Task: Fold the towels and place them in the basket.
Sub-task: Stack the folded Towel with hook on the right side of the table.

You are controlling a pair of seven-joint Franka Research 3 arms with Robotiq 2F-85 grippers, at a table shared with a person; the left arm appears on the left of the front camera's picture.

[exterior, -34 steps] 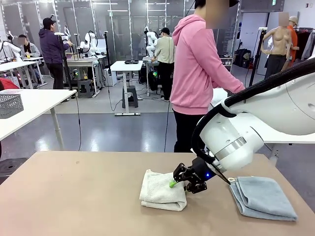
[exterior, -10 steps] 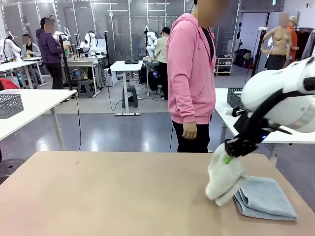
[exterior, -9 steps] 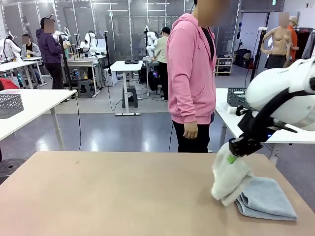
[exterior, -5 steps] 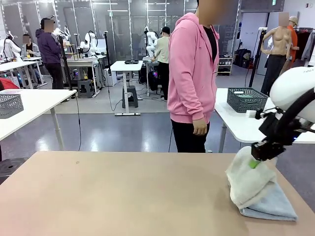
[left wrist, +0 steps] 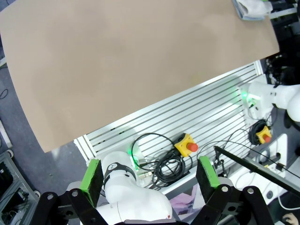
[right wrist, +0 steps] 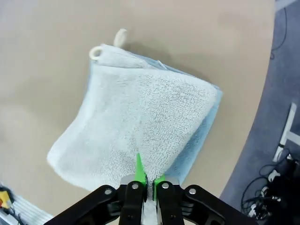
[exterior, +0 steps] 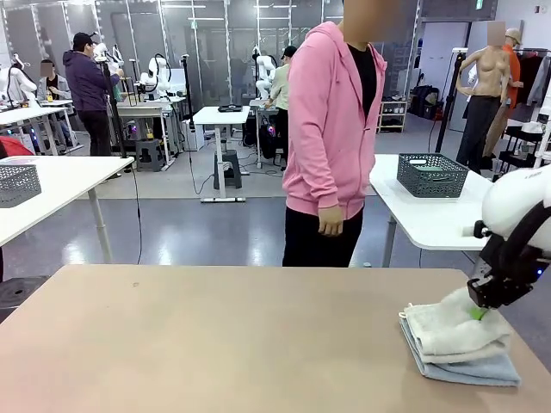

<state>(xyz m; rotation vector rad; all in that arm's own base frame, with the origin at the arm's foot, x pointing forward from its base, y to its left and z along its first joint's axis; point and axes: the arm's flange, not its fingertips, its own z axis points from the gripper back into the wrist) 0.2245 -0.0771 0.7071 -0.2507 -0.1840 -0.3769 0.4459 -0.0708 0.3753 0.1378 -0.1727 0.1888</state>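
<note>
- Cream terry cloth is seen at the right end of the tan table (exterior: 215, 344): a folded cream hand towel (exterior: 455, 331) is laid on top of a folded light blue hand towel (exterior: 469, 370), whose edges are left showing beneath it;
- from the right wrist view, the cream towel (right wrist: 140, 136) is seen to cover most of the blue towel (right wrist: 213, 117), a blue border being left along one side; a small white loop (right wrist: 121, 36) is seen poking out at a far corner of the stack;
- the right gripper (exterior: 479, 308) is set at the far right edge of the stack; its green pads (right wrist: 139, 174) stand narrowly apart with a ridge of the cream towel pinched up between them; whether the cloth is gripped firmly cannot be told;
- the left gripper (left wrist: 150, 176) is held high, well apart from the stack, its green-padded fingers spread wide with nothing between them; the stack is seen from it as a small patch (left wrist: 251, 8) at the table's far corner;
- a dark grey lattice-walled plastic basket (exterior: 430, 175) is stood on a white side table (exterior: 413, 215), beyond the stack and off the tan table;
- a person in a pink hooded top (exterior: 331, 129) is stood at the tan table's far side, left of the stack, one hand (exterior: 331, 221) hanging loose.
</note>
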